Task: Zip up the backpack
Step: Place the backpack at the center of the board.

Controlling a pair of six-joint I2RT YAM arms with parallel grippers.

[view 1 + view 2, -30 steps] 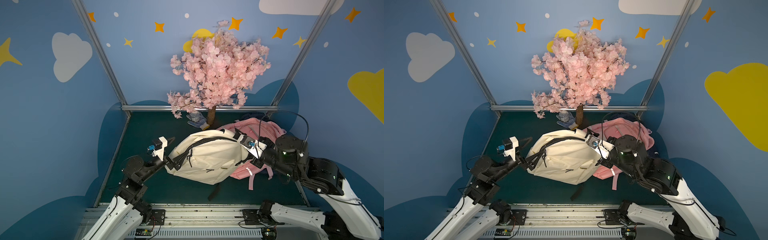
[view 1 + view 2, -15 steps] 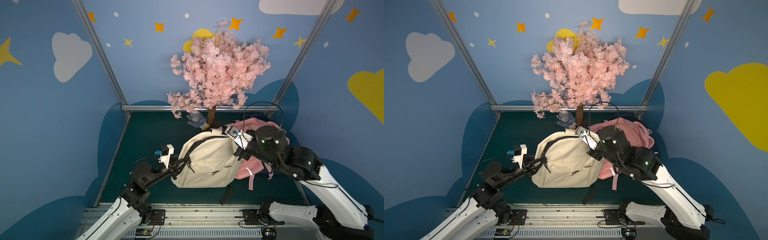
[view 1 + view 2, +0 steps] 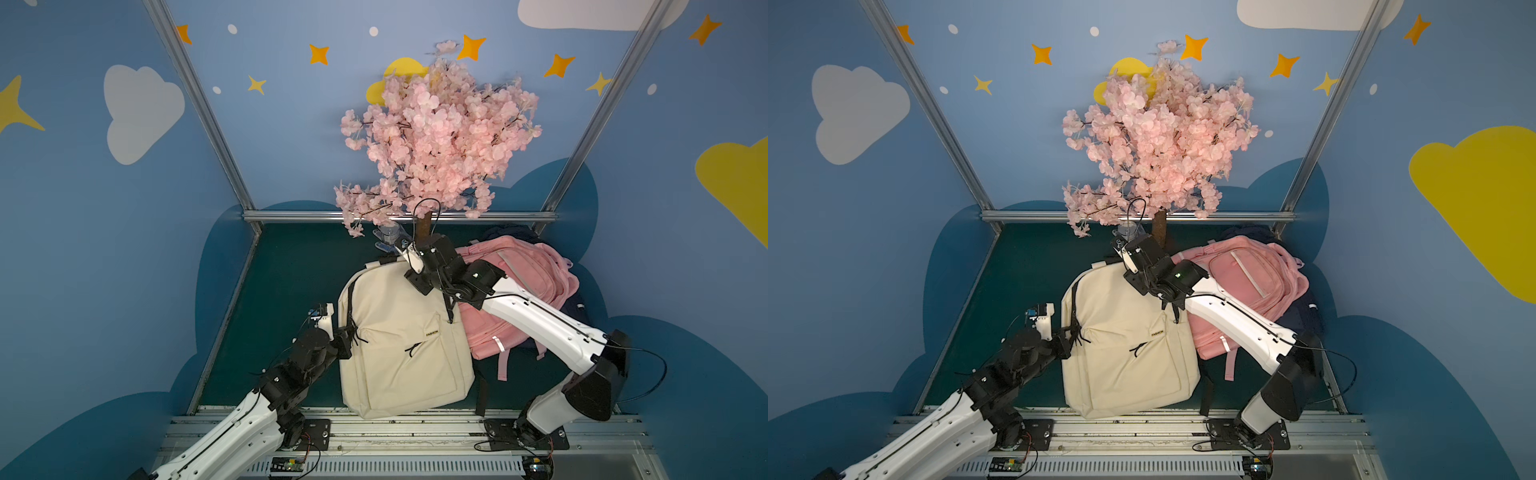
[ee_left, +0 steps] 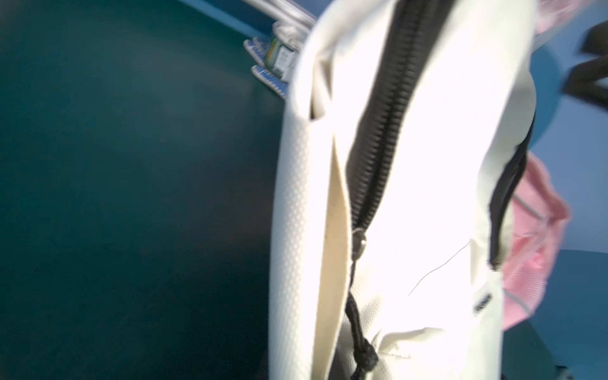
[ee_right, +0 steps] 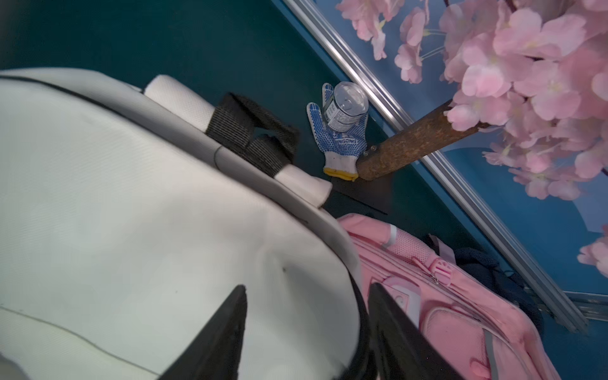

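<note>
A cream backpack (image 3: 403,345) lies flat on the green table, showing in both top views (image 3: 1125,345). My left gripper (image 3: 348,332) is at its left edge, level with the pocket seam. The left wrist view shows the black zipper (image 4: 378,148), its slider (image 4: 360,240) and a knotted black pull cord (image 4: 357,322) running taut toward my jaws, which lie below the frame. My right gripper (image 5: 307,287) hangs open over the backpack's top right corner, near the carry handle (image 5: 253,135). Cream fabric lies between its fingers (image 5: 230,322), ungripped.
A pink backpack (image 3: 519,286) lies against the cream one's right side, on a dark blue bag (image 3: 577,307). A blossom tree (image 3: 436,124) stands at the back. By its trunk (image 5: 411,141) a can (image 5: 345,105) sits on a dotted glove (image 5: 342,141). Metal rails (image 3: 395,432) run along the front.
The backpack went from stretched sideways between both arms to lying flat, top toward the back. My right gripper opened and let go near the top. My left gripper closed at the left edge.
</note>
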